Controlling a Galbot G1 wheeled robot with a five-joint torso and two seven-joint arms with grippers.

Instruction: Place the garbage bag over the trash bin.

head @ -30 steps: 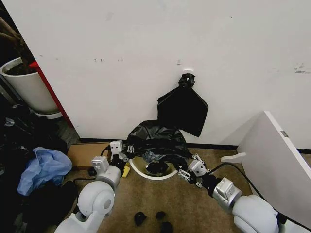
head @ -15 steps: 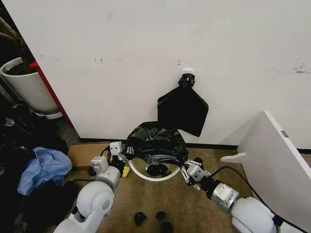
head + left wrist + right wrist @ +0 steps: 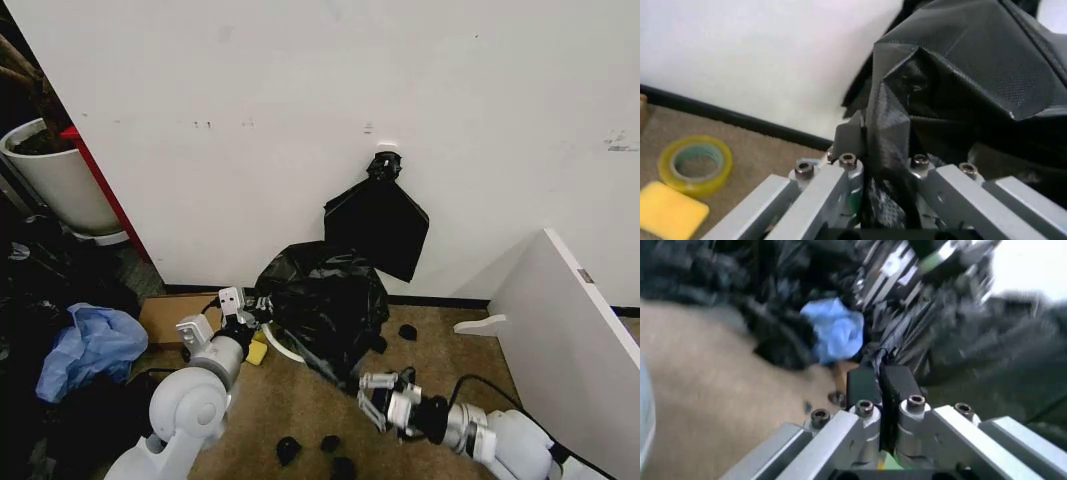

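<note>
Gripping the bag with our left hand beside the bin, we see film draped over it by the wall. Our right hand, low over the floor, pinches a stretched strand.

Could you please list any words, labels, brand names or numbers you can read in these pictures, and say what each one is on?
There are none to read: the garbage bag, the trash bin, the roll of yellow tape, the white wall and the left pincer gripping the bag carry no legible text.
</note>
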